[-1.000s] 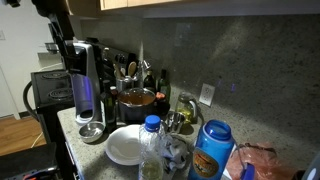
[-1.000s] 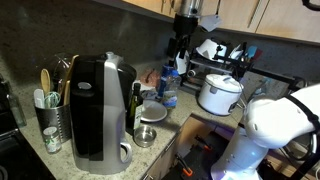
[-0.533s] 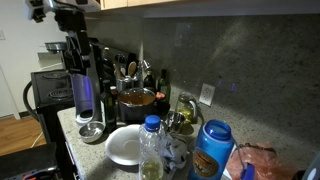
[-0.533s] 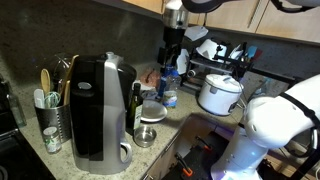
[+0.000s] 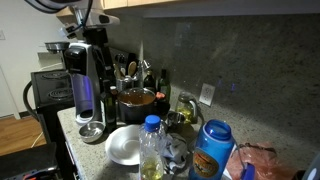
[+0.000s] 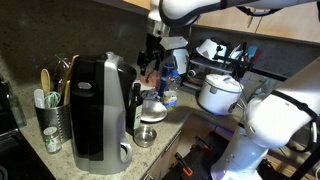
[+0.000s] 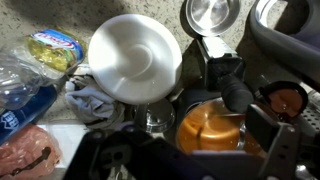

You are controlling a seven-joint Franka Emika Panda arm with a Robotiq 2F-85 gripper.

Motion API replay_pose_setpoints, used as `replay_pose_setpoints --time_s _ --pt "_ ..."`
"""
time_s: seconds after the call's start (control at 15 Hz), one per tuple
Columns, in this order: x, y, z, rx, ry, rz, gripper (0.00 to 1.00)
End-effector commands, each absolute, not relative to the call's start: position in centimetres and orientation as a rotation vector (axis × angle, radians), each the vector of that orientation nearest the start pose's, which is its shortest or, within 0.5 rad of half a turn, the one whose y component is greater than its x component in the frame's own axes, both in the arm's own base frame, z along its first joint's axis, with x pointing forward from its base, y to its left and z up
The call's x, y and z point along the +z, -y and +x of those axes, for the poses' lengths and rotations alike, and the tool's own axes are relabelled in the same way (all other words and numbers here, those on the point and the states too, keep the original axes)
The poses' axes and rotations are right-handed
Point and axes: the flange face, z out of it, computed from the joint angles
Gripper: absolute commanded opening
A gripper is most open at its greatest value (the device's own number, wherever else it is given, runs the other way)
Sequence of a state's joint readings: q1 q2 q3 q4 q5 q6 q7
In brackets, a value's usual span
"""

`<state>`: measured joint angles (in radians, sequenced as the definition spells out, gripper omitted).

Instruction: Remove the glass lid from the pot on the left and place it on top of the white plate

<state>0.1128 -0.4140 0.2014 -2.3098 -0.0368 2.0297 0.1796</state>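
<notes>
The gripper hangs high above the table, over the pot and beside the tall black coffee machine. In the wrist view its dark, blurred fingers stand wide apart and hold nothing. The glass lid sits on the dark pot, whose orange inside shows through it. The white plate lies bare just beside the pot, nearer the table's front edge in an exterior view, with a blue-capped bottle in front of it.
</notes>
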Motion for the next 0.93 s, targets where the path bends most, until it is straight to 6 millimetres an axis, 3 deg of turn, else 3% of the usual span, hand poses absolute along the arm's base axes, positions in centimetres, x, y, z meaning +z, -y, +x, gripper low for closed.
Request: replay_pose_setpoints --time_s 0.0,0.87 --pt "51.0 -15.1 44.8 -0.296 0.084 -3.131 1.0" --pt "44.2 -18.1 53.2 -0.536 -0.094 -2.924 1.0"
